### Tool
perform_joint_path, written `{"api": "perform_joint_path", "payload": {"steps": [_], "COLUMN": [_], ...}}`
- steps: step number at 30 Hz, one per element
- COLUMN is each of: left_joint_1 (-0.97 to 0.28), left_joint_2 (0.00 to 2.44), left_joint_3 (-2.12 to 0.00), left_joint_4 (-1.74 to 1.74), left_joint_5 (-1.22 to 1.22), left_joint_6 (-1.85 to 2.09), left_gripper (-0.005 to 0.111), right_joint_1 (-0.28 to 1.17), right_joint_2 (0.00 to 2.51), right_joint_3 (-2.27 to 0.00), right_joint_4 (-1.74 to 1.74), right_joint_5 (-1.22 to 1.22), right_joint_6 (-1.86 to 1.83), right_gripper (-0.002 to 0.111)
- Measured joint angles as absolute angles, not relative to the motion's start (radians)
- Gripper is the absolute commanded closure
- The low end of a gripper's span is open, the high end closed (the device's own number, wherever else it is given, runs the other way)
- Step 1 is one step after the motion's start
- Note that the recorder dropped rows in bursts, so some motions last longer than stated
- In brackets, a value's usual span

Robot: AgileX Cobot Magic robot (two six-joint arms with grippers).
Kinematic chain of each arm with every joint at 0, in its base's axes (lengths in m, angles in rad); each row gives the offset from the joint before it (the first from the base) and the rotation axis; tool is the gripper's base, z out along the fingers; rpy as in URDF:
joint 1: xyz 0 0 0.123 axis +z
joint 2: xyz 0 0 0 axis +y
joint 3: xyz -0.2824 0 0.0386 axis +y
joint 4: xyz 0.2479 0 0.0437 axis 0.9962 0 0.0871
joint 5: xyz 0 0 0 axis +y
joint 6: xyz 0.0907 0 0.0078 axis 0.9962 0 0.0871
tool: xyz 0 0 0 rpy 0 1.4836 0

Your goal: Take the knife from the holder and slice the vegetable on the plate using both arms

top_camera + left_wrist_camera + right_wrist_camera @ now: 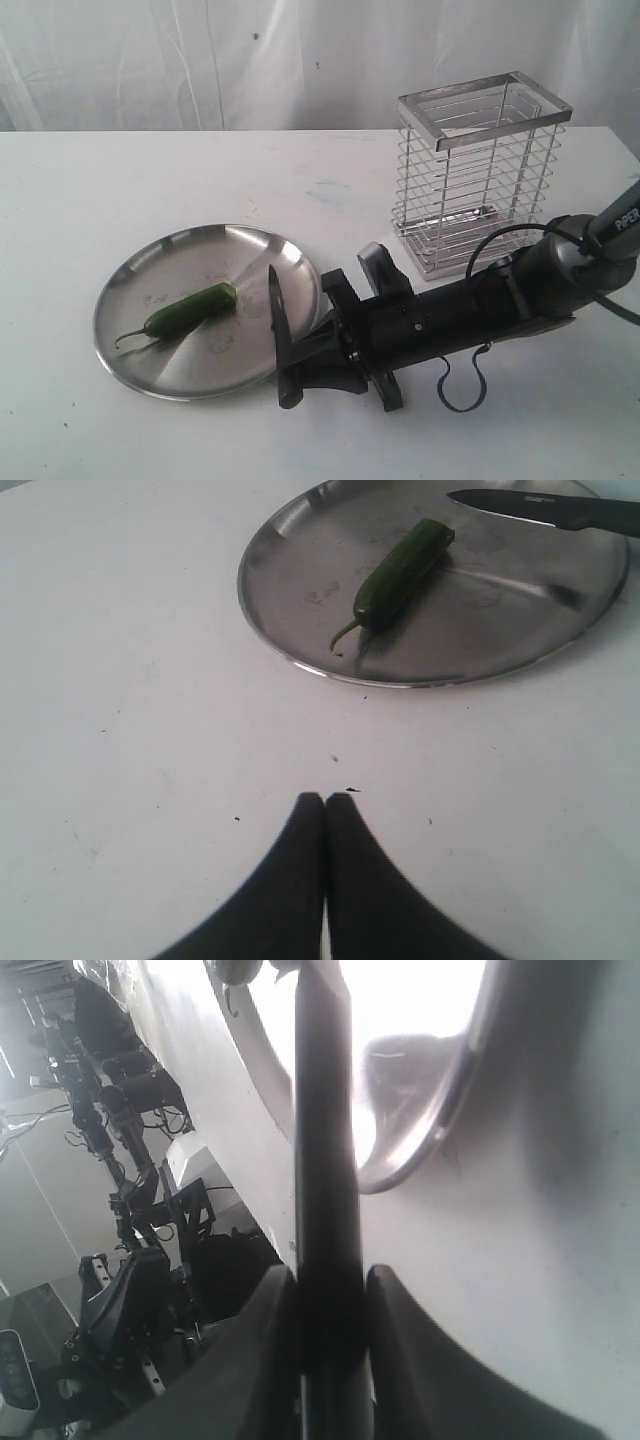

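One slim black knife [274,300] pinched in right end effector [330,1285], blade over round steel plate [130,300] near green chili [190,310]; left end effector [325,800] pressed together.

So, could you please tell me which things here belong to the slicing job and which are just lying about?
Part of the job:
- knife, clamped in the right gripper
- chili, lying on the plate
- wire holder
- left gripper, shut and empty, short of the plate

Just there:
- table
- curtain behind it
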State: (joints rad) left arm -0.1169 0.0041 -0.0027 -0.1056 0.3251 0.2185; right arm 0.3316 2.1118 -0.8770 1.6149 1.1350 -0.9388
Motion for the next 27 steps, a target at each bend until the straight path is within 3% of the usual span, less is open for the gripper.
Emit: {"api": "perform_joint_path", "payload": {"steps": [7,16,27], "left_joint_1": [-0.117,-0.117,-0.117], "left_joint_2": [0.004,0.004,0.004], "left_joint_3": [-0.003,-0.003,-0.003], "left_joint_4": [-0.106,-0.106,-0.106], "left_joint_5": [0.325,0.325,0.325], "left_joint_6": [0.218,0.218,0.218], "left_gripper": [0.107,0.107,0.107], "right_joint_1": [0.332,0.332,0.332], "right_joint_2": [2.112,2.111,2.110], "right_joint_3": [-0.877,-0.880,-0.880], "right_joint_4": [1.608,1.575,1.571], "right_joint_5": [1.134,1.134,1.130], "right_joint_6": [-0.939,-0.945,-0.945], "right_gripper": [0.086,0.069,0.069]}}
